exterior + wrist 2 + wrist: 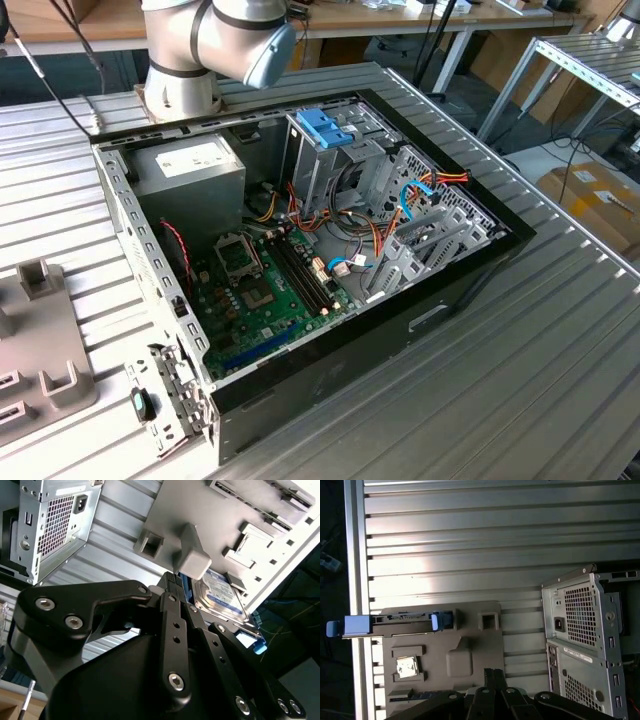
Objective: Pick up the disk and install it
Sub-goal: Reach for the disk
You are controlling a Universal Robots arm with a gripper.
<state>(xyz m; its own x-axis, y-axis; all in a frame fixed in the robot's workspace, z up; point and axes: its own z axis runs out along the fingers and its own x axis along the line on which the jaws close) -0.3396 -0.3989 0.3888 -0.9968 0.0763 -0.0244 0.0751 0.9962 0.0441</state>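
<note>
The disk (220, 592) shows its white and blue label in the second wrist view. It stands on edge in a slot of the grey fixture plate (200, 510). In the first wrist view the disk (400, 621) is a thin strip with light-blue rail ends, at the plate's (470, 645) edge. My gripper (174, 579) hangs over this plate with its black fingers together and nothing between them. In the first wrist view the gripper (492, 671) is over the plate's other side, apart from the disk.
The open computer case (300, 250) lies on the ribbed metal table (520, 380), with a drive cage under a blue latch (325, 128) and a grey power supply (190, 165). The case's rear (585, 630) is beside the plate. The fixture plate (40, 340) is at the exterior view's left edge.
</note>
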